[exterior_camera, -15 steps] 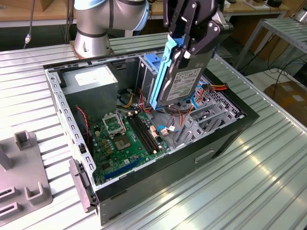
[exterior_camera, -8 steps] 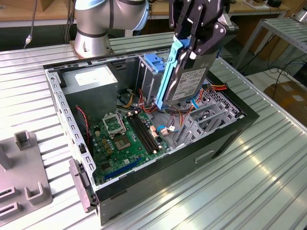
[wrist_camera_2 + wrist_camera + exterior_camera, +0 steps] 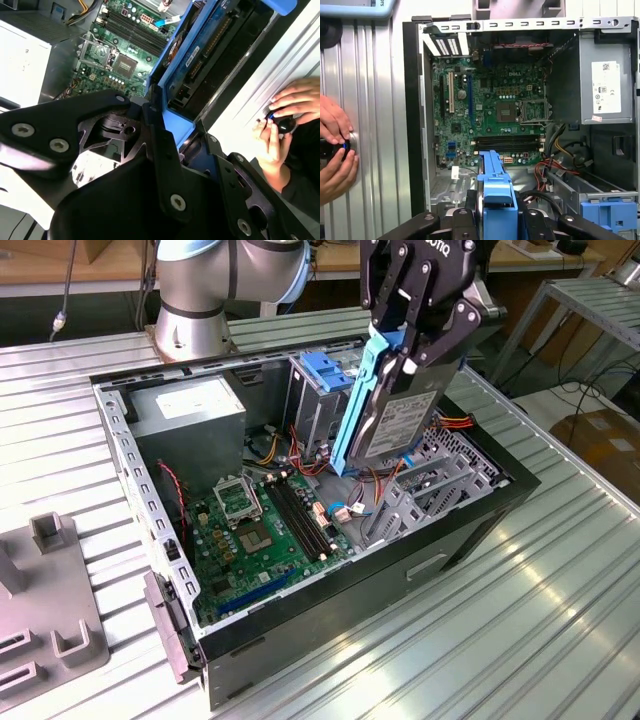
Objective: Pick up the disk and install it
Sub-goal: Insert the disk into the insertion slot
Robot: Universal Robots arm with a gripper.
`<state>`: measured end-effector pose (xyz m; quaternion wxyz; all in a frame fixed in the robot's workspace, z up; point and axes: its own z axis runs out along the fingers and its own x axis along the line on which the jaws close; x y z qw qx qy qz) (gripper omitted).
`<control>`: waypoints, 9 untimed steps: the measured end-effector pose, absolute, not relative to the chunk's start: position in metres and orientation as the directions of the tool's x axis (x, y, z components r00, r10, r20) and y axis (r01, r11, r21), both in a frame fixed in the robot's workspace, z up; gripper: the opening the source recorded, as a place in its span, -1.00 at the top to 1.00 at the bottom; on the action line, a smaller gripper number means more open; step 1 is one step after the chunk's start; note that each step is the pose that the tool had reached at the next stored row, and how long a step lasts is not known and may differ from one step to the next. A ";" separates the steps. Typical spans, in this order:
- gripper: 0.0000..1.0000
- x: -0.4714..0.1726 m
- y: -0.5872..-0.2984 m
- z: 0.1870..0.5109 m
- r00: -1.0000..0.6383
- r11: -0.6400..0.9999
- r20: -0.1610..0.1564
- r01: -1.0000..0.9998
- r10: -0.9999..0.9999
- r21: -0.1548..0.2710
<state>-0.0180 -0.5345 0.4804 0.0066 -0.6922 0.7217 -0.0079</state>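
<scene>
**Ana:** What is your gripper [image 3: 405,355] doing?

**Me:** It is closed tight on the disk [image 3: 400,425]. It squeezes the disk from both sides, near the top end, with the blue frame [image 3: 352,410] clipped round it.

**Ana:** Where is the disk?

**Me:** It is up in the air, over the open computer case [image 3: 480,530]. It hangs on its edge, tipped a bit, above the grey cage [image 3: 425,495] inside the case. I cannot tell if its low end touches anything in the case.

**Ana:** Why do you hold it like that?

**Me:** I think holding the top end leaves the low end free, so no part of me gets in the way down by the case. The case lies flat with its lid off, so I can reach in from above.

**Ana:** What else is in the case?

**Me:** A green board [image 3: 265,525] lies flat on the floor of the case. A grey box [image 3: 190,415] sits in one corner of the case. Outside, near the case, a person's hands [image 3: 335,150] rest on the metal table [image 3: 520,640], wrapped round a small dark thing.

**Ana:** Are there any words?

**Me:** The disk has a white sticker [image 3: 408,410] with small print on it. The grey box has a sticker [image 3: 606,87] too. I also see white letters on my gripper and on the green board. I don't read any of them out.
</scene>
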 end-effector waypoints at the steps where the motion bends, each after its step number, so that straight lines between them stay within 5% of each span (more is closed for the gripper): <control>1: 0.26 -0.018 -0.535 0.480 -0.042 0.042 0.003 -0.999 -0.999 -0.021; 9: 0.26 -0.011 -0.542 0.478 -0.044 0.043 0.012 -0.999 -0.999 -0.021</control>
